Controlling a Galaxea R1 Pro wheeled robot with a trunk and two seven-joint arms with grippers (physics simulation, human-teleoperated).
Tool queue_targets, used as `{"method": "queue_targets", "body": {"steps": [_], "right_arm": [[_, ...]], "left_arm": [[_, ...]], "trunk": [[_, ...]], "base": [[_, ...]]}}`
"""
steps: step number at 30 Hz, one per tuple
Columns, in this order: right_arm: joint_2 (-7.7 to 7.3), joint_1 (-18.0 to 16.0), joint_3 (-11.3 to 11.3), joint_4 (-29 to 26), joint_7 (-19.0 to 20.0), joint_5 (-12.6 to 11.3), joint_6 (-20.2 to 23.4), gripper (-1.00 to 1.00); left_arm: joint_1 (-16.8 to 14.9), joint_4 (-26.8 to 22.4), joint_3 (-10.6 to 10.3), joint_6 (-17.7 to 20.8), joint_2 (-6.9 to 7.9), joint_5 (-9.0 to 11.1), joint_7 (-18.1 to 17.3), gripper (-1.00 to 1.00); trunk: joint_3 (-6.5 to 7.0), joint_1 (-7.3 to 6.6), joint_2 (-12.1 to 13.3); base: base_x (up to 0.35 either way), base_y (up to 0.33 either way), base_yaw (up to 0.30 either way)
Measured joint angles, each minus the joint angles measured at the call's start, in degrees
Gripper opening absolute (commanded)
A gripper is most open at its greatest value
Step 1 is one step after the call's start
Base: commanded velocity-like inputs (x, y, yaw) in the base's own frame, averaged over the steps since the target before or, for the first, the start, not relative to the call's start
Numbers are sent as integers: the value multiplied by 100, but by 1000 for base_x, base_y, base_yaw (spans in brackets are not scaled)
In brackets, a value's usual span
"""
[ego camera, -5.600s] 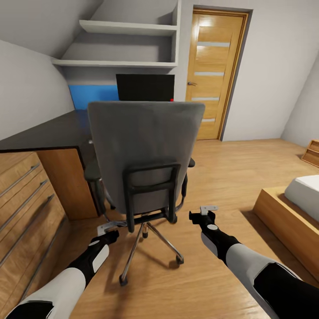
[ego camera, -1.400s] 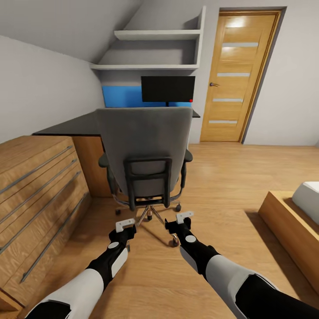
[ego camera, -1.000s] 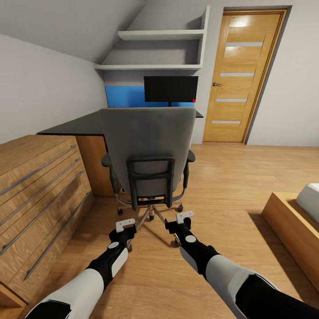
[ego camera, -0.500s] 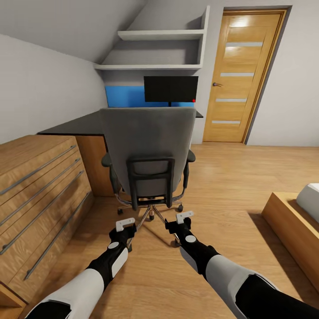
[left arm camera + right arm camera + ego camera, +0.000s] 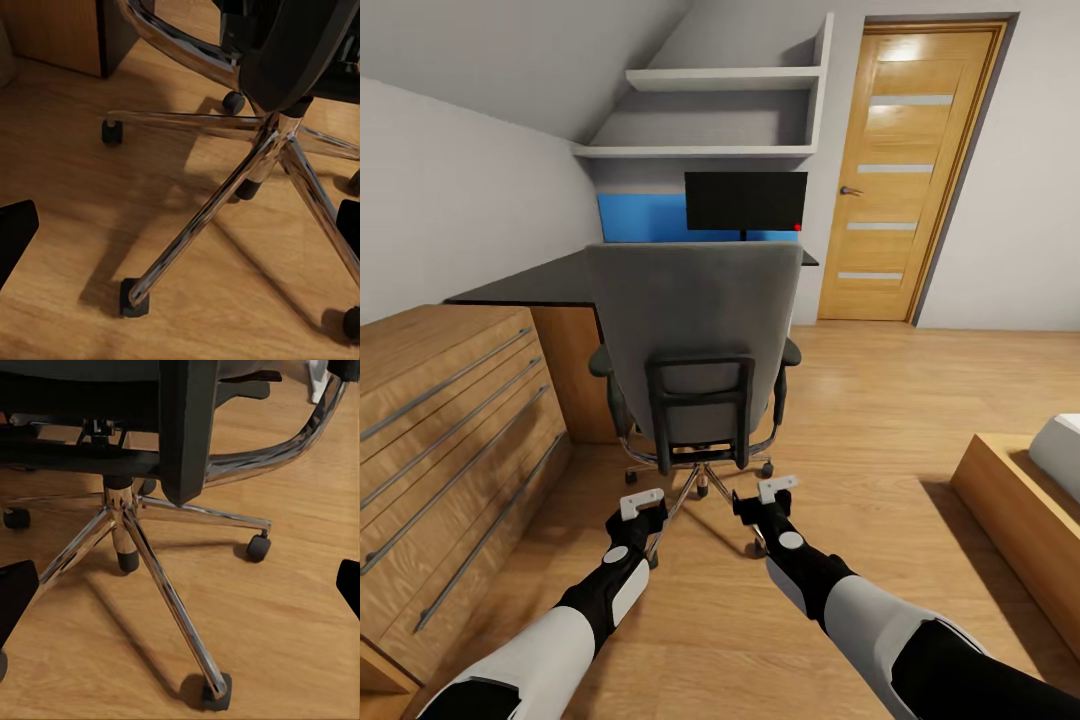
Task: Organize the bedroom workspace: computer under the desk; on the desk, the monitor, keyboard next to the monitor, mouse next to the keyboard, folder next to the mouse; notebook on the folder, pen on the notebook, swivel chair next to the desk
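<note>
The grey-backed swivel chair with black armrests and a chrome five-star base (image 5: 695, 350) is seen from behind, its seat turned toward the black-topped worktop (image 5: 530, 285) and its back hiding whatever lies on the seat. Beyond it the wide black monitor on a thin neck (image 5: 745, 200) stands on the worktop, before a bright blue panel on the wall. Whether that panel is anything else cannot be told.

The left gripper (image 5: 642, 499) and the right gripper (image 5: 776, 487) are held low, just behind the chair's base and well apart from its back. In each wrist view the dark fingertips sit at opposite edges of the frame, so both are spread wide and nothing is held. The chrome legs and castors (image 5: 133, 297) lie directly ahead of them.

The step in hand is judged to be an approach to the chair, either to reach the seat or to reposition it. It would be done best if the arms were raised clear of the castors and the chair were passed on its open, door-side flank. A push on the back should be kept gentle, since the castors would let it roll into the worktop.

A light-wood drawer cabinet with long metal handles (image 5: 450, 420) stands close at the left.
</note>
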Motion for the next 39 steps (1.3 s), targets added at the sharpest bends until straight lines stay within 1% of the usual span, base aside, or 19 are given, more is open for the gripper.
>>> {"method": "queue_targets", "body": {"steps": [8, 13, 16, 19, 22, 25, 30, 39], "right_arm": [[0, 49, -2, 1, -8, 1, -204, 100], [0, 70, -2, 10, -13, 39, -378, 100], [0, 93, -2, 22, -16, 80, -536, 100], [0, 125, -2, 31, -17, 117, -668, 100], [0, 142, -4, 35, -18, 139, -740, 100], [0, 153, -3, 37, -18, 151, -777, 100], [0, 162, -3, 38, -18, 159, -803, 100], [0, 167, -3, 32, -18, 163, -815, 100]], "left_arm": [[0, -27, -3, 1, 5, -1, 3, 100], [0, -242, 8, 74, 16, 4, 1, 100], [0, -419, 14, 239, 20, 8, 0, 100], [0, -543, 21, 524, 22, 13, -2, 100], [0, -617, 30, 812, 26, 16, -7, 100], [0, -659, 36, 999, 29, 17, -9, 100], [-1, -687, 28, 1121, 31, 16, -17, 100], [-3, -696, 9, 1161, 32, -2, -22, 100]], "trunk": [[0, 0, 0], [0, 0, 0], [0, 0, 0], [0, 0, 0], [0, 0, 0], [0, 0, 0], [0, 0, 0], [0, 0, 0]], "base": [[0, 0, 0], [0, 0, 0], [0, 0, 0], [0, 0, 0], [0, 0, 0], [0, 0, 0], [0, 0, 0], [2, 0, 0]]}}
